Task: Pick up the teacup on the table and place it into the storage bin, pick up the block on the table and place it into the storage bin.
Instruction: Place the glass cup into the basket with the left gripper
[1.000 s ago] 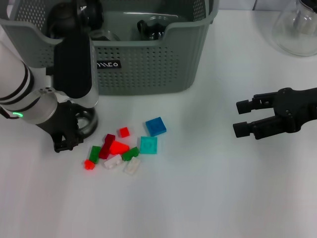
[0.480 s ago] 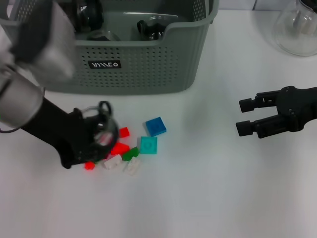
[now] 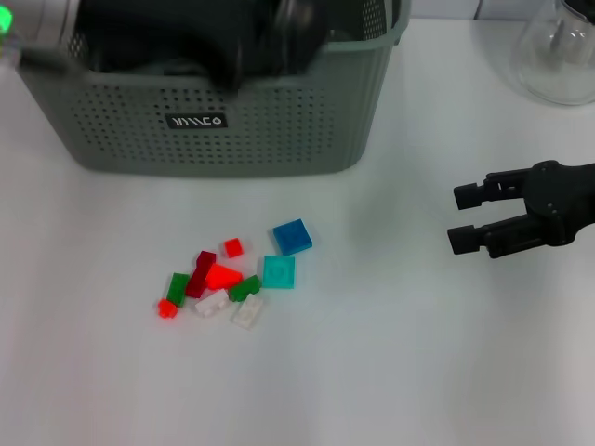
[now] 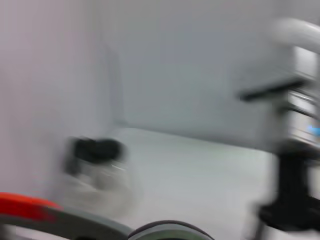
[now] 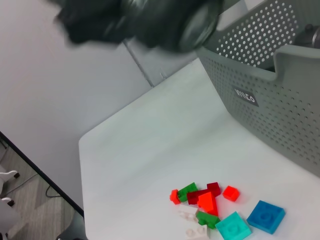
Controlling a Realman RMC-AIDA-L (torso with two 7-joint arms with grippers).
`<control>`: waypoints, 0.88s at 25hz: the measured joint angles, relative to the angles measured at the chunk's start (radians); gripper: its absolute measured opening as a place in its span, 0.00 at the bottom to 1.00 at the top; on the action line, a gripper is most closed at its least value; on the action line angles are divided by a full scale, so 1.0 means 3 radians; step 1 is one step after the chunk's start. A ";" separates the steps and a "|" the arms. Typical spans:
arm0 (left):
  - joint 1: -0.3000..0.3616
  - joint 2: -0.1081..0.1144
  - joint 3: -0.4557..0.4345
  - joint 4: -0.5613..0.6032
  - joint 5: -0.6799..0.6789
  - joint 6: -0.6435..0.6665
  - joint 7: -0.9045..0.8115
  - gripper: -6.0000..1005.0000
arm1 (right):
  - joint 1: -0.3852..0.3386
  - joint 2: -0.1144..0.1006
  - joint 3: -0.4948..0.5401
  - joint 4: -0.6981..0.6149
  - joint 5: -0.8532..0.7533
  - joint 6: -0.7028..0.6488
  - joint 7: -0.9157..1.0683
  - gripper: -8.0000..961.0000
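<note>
A white table carries everything. The left gripper is a dark blur over the bin; its fingers hold the teacup. The right gripper hovers well right of the bin, fingers parted and empty. The blocks lie scattered just in front of the bin. A glass flask stands right of the bin.
</note>
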 joint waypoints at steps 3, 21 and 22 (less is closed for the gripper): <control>-0.0186 0.0087 0.0023 -0.0161 0.0170 -0.0397 -0.0191 0.05 | 0.0006 0.0000 0.0000 0.0000 -0.0001 -0.0002 0.0036 0.97; -0.1587 0.0270 0.0533 -0.2200 0.2513 -0.1900 -0.1482 0.05 | 0.0024 -0.0025 0.0000 -0.0009 -0.0003 0.0005 0.0166 0.96; -0.1594 0.0274 0.0546 -0.2239 0.2514 -0.1937 -0.1486 0.05 | 0.0024 -0.0025 0.0000 -0.0008 -0.0004 0.0005 0.0164 0.97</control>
